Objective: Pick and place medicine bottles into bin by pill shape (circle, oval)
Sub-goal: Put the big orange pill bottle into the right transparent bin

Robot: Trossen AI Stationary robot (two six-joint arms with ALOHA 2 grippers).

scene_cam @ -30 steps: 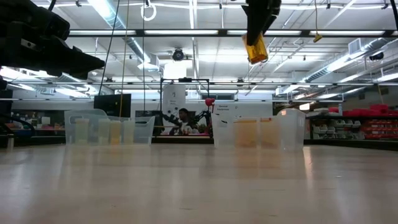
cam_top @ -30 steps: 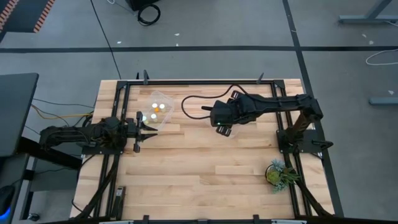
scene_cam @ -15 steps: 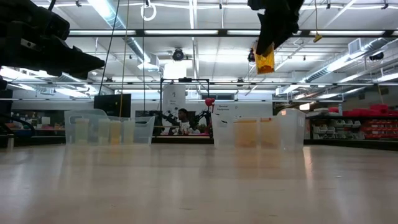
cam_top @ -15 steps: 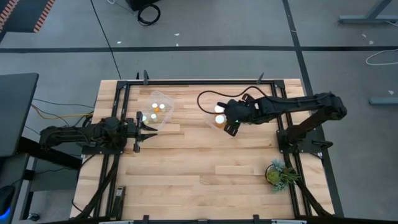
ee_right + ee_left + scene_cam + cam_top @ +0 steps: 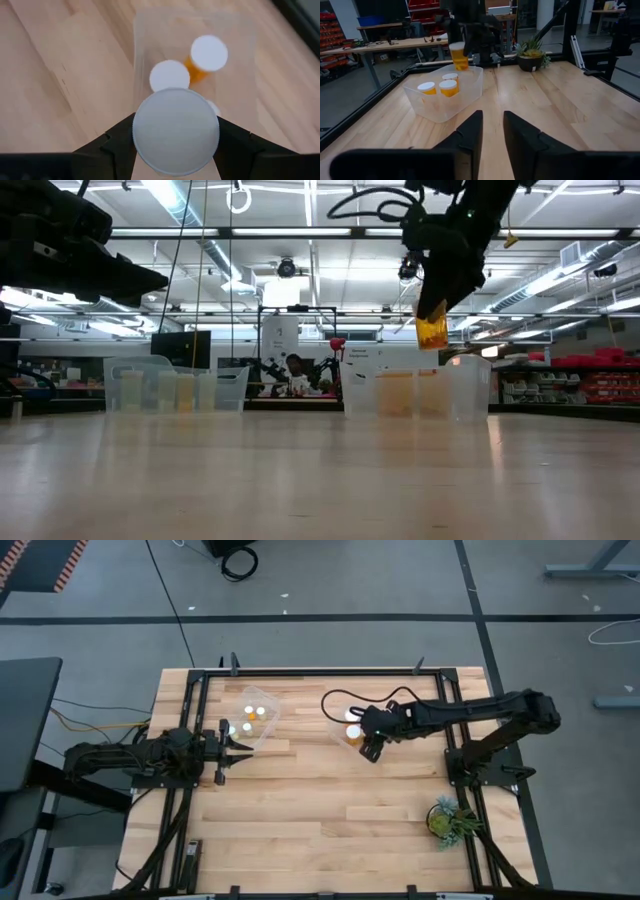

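My right gripper (image 5: 370,738) is shut on an orange pill bottle with a white cap (image 5: 175,131) and holds it over the right clear bin (image 5: 462,390). In the low view the bottle's orange body (image 5: 432,330) hangs above the bin's rim. That bin (image 5: 145,40) holds upright white-capped bottles (image 5: 170,75). The left clear bin (image 5: 262,698) holds four bottles (image 5: 248,718), standing on their bases. My left gripper (image 5: 492,132) is open and empty, level above the table, next to the left bin. My right gripper pinches the bottle at its cap end (image 5: 210,150) between its two fingers, one on each side. The fingers (image 5: 117,145) come from above, pointing down. The bottle hangs below them, cap up, a little tilted and clear of the bin.
A green potted plant (image 5: 448,820) stands near the table's near right corner. Black frame rails (image 5: 320,671) run along the table's edges. Bare wood (image 5: 320,810) lies between the bins and the near edge.
My right gripper, shut on the bottle, has gone a little toward the table's right edge and then down toward the right bin. The bottle now hangs just above the bin's rim.
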